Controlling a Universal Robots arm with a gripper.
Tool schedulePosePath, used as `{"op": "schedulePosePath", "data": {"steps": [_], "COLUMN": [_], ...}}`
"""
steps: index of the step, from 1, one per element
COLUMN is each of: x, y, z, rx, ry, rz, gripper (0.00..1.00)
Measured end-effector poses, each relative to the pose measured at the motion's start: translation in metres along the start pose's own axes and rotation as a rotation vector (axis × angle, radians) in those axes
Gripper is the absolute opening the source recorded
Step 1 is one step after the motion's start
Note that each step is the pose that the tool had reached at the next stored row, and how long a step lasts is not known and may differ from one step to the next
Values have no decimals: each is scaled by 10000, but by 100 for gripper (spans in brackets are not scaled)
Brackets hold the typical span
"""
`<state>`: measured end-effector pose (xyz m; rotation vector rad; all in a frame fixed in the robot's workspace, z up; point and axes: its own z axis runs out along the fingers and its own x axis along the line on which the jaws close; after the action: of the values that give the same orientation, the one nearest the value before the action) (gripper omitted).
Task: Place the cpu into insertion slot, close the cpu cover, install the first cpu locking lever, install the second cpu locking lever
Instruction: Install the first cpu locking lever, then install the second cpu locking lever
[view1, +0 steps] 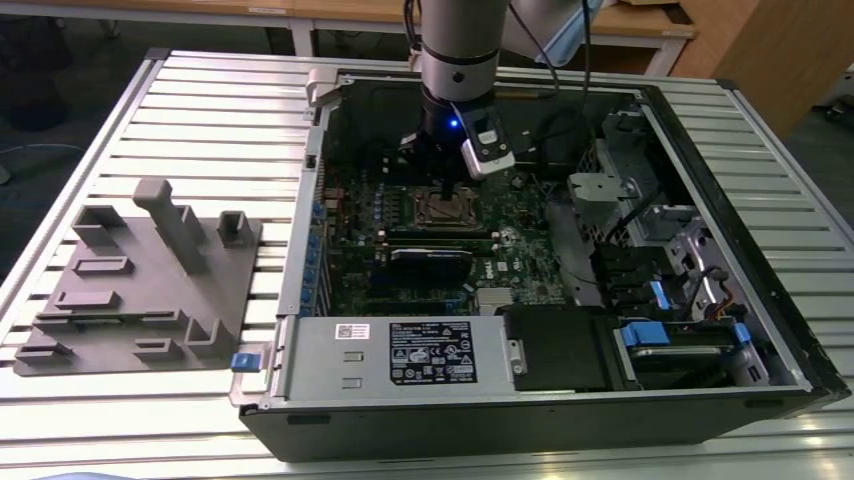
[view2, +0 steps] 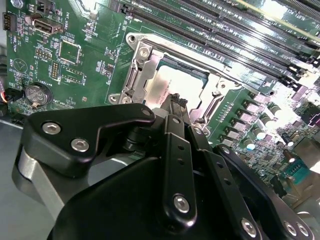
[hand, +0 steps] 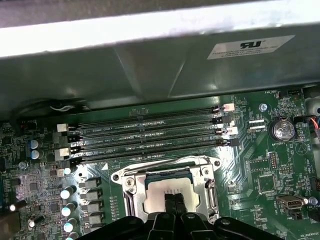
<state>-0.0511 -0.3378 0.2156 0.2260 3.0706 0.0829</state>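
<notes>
The gripper (hand: 174, 199) hung directly over the socket (hand: 170, 192) with its two black fingertips pressed together, nothing showing between them, tips just above the cpu (hand: 165, 192). In the second wrist view the same closed tips (view2: 176, 102) pointed at the chip's dull silver top (view2: 167, 90), which lay flat inside the socket frame. The cpu cover (view2: 200, 65) appeared as a silvery frame around the chip; whether it was fully down could not be told. Just beyond the socket, on the side away from the gripper body, ran the four long memory slots (hand: 150, 132). A round coin battery (hand: 281, 129) sat on the green motherboard (hand: 260, 170), well apart from the socket. In the exterior view the arm (view1: 461, 60) reached down into the open computer case (view1: 534, 400), its gripper (view1: 447, 178) above the socket (view1: 447, 208), while a grey fixture block (view1: 140, 280) lay outside the case on the slatted table (view1: 200, 110), far from the socket, toward the exterior view's left.
</notes>
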Motion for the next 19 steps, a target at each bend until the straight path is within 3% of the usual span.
{"op": "schedulePosePath", "data": {"steps": [19], "x": [-4], "y": [3], "z": [-64], "rx": [5], "ry": [0], "rz": [0], "gripper": [11]}}
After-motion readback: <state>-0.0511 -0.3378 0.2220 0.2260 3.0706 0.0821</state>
